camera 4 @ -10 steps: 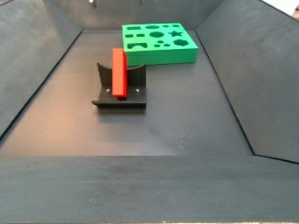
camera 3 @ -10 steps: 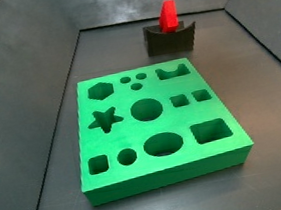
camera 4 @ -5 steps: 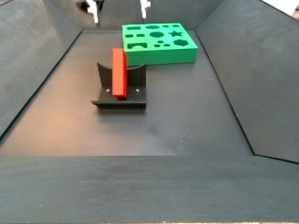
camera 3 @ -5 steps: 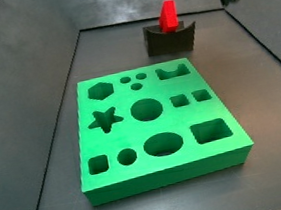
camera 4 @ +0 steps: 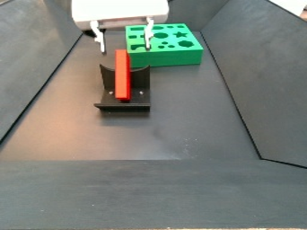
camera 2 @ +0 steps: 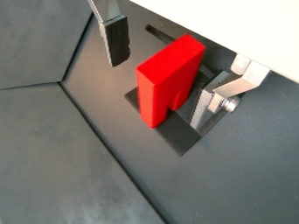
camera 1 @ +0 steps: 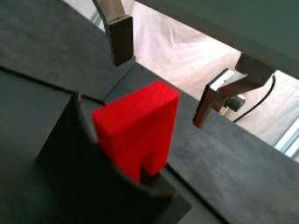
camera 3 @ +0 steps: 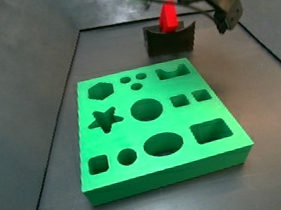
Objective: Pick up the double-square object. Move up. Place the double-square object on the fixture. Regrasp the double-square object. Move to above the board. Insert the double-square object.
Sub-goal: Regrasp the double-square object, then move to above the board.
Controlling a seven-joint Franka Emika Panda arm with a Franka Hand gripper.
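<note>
Since half a second ago the pincer (camera 4: 120,37) descended; now it hangs open just above the double-square object (camera 4: 121,73), standing upright on the fixture (camera 4: 124,97).

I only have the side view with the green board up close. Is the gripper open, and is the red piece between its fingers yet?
Observer: Open. In both wrist views the fingers stand apart with the double-square object still beyond them, untouched.
Operator: Is the piece standing up?
Observer: Yes, in a wrist view it stands on end in the fixture.
Operator: Where is the gripper relative to the board?
Observer: In a side view the gripper hangs over the fixture's far end, with the board behind it.
</note>
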